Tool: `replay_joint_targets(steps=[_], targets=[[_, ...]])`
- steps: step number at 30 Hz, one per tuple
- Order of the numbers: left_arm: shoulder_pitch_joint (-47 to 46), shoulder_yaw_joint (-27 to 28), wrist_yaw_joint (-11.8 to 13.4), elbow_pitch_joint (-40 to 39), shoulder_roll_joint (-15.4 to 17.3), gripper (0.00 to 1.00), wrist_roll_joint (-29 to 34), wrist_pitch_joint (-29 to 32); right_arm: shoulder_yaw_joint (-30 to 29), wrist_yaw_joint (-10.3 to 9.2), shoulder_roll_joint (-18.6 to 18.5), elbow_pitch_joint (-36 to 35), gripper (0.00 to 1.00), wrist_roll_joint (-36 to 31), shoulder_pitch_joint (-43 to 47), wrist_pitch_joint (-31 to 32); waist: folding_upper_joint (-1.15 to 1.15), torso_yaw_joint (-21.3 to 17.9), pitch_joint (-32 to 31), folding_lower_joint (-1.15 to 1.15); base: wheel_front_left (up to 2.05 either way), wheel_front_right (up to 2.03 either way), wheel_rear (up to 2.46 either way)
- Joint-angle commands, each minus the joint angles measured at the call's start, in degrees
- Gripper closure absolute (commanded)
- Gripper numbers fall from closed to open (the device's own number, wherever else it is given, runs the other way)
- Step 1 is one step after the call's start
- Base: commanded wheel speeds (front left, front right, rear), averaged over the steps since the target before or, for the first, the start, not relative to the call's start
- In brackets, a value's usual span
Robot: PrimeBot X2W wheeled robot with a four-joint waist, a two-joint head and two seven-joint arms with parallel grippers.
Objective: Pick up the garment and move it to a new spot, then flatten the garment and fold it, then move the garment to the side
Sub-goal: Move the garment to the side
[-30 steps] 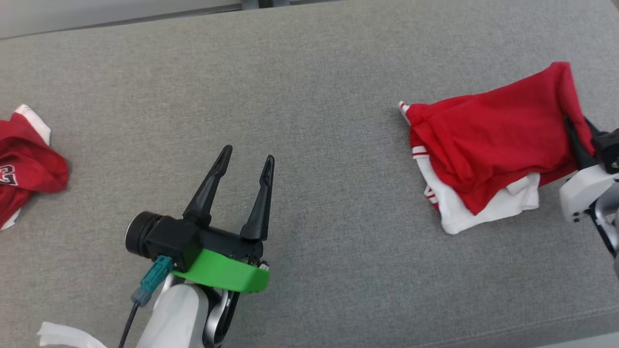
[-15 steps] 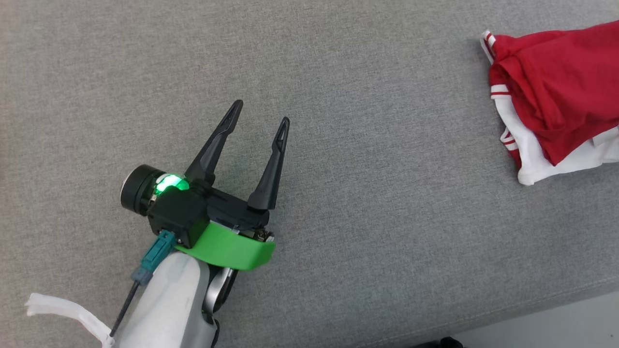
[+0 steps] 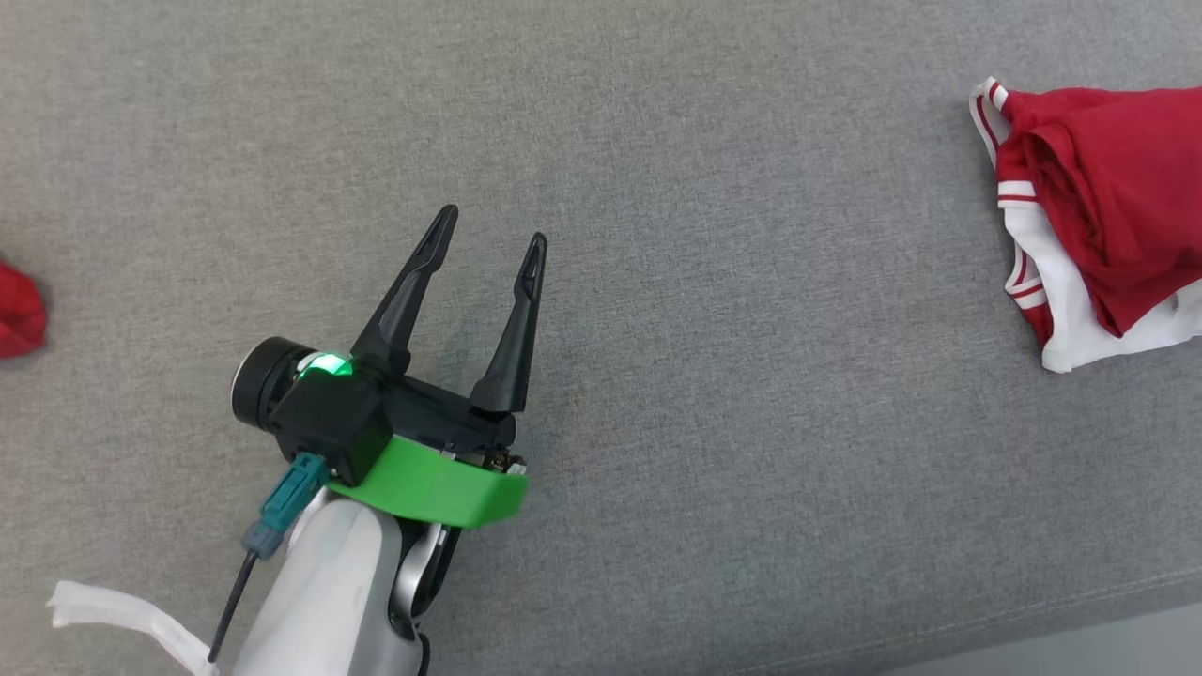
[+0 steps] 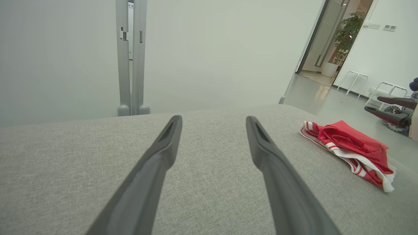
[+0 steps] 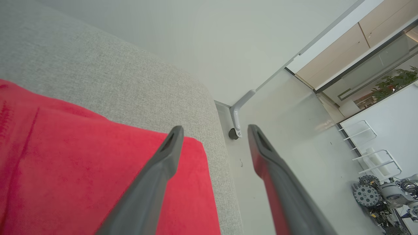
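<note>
The garment, red with white panels, lies flat at the right end of the grey cushion, between the cushion's front and back edges. Its white edge with red stripes faces the cushion's middle, and that edge runs from the cushion's back towards its front. From there the red body stretches towards the cushion's right end. The head view cuts it off partway, so its long axis seems to follow the cushion's length, though I cannot confirm this. In the right wrist view a red corner stops just short of the cushion's end edge.

The right gripper hangs over that corner with its jaws apart and nothing between them. Whether a finger touches the cloth cannot be told. The left gripper sits over bare fabric left of the cushion's middle, jaws spread and empty, fingers pointing towards the cushion's back. It is well apart from the garment. A second red cloth shows at the cushion's left side.
</note>
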Motion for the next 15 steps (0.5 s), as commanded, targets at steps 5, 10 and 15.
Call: replay_joint_targets(steps=[5, 10, 15], targets=[[2.77, 2.04, -0.11, 0.14, -0.61, 0.0, -1.33, 0.0, 1.68, -0.14, 3.95, -8.3, 0.0, 3.82, 3.32, -0.15, 0.0, 2.16, -7.15, -0.01, 0.0, 0.0, 0.0], [5.07, 5.2, -0.11, -0.38, -1.02, 0.0, -2.19, 0.0, 3.69, -0.13, 7.62, -17.1, 0.0, 9.61, 7.85, -0.15, 0.0, 4.1, -11.7, -0.01, 0.0, 0.0, 0.0], [7.42, 7.75, 0.28, -0.57, -1.11, 0.0, -3.44, 0.0, 5.82, -0.13, 11.76, -24.75, 0.0, 14.39, 13.07, -0.15, 0.0, 6.08, -15.08, -0.01, 0.0, 0.0, 0.0]])
